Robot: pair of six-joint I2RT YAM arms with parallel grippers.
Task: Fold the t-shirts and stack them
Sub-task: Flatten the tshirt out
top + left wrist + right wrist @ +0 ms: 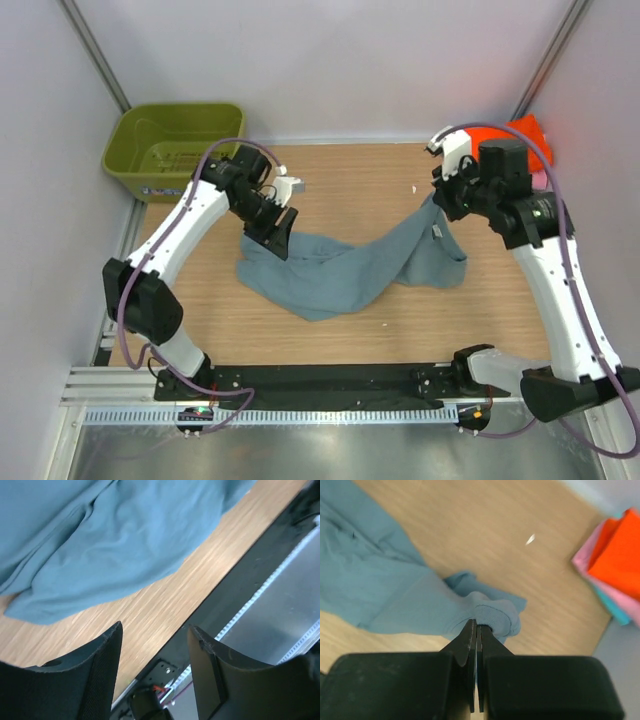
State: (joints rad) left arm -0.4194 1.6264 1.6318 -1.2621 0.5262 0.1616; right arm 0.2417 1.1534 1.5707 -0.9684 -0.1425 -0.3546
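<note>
A dusty blue-grey t-shirt [330, 275] lies crumpled across the middle of the wooden table. Its right end rises to my right gripper [440, 200]. In the right wrist view that gripper [477, 624] is shut on a bunched hem of the shirt [395, 595]. My left gripper [282, 232] hovers over the shirt's left end. Seen from the left wrist, it [156, 630] is open with nothing between its fingers, and the shirt [125, 540] spreads beyond them. Folded orange [620, 545], pink [600, 585] and teal [616, 614] t-shirts are stacked at the far right corner [527, 130].
An olive-green plastic basket [170, 150] stands off the table's far left corner. A small white scrap [413, 188] lies on the wood near the right gripper. The black base rail [330, 380] runs along the near edge, and walls close in both sides.
</note>
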